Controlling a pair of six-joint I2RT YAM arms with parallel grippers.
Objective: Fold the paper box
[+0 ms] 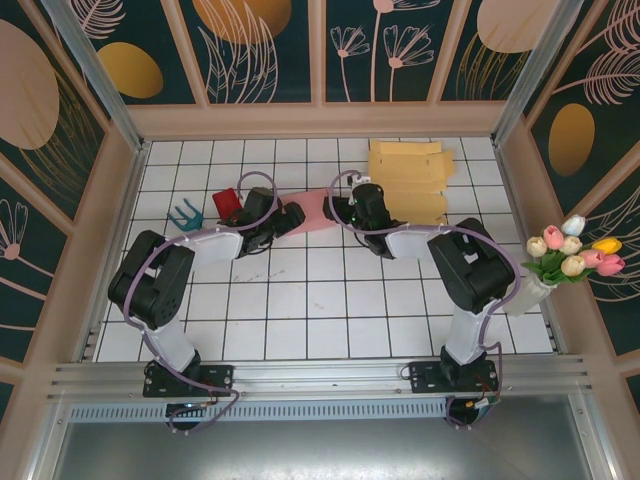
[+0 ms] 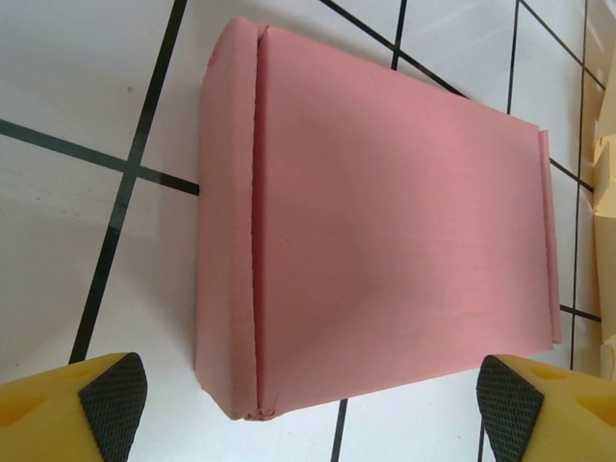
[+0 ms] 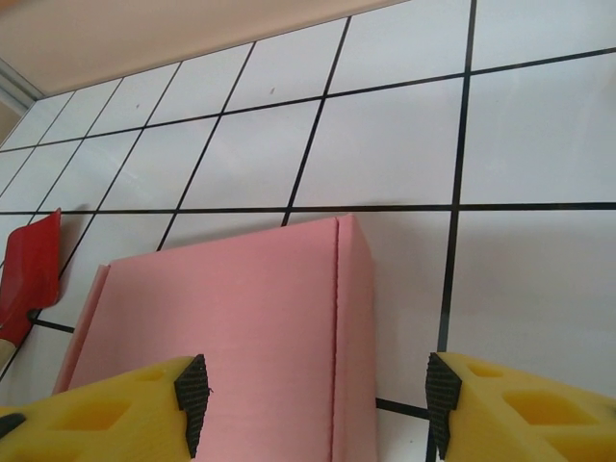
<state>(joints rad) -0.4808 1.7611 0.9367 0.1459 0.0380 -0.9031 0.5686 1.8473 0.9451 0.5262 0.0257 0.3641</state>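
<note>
Pink paper box (image 1: 305,216) (image 2: 385,221) (image 3: 231,327) lies flat and closed on the white surface (image 1: 330,300), mid-way back, btwn the two hands. It's matte card, smooth, rectangular, w/ soft rounded fold edges and a straight seam along one short side where a flap meets the top. L hand (image 1: 270,214) (image 2: 312,395) is spread wide: yellow fingers w/ black knurled pads (image 2: 114,390) sit either side of the box's near edge, clear of it. R hand (image 1: 345,210) (image 3: 318,399) is also parted, same yellow and black build, box corner under the gap, nothing gripped. Surface is glossy white tile w/ thin black grid lines. Behind the R hand lie pale yellow card blanks (image 1: 410,180), flat, w/ notched edges. A red tool (image 1: 227,203) (image 3: 29,279) and a teal pronged tool (image 1: 185,217) sit by the L hand. Tulips (image 1: 572,250), pink/white/yellow, stand in a white vase (image 1: 530,295) at the right edge. Walls are dark teal panels w/ gold and pink plant print in light wood frames.
</note>
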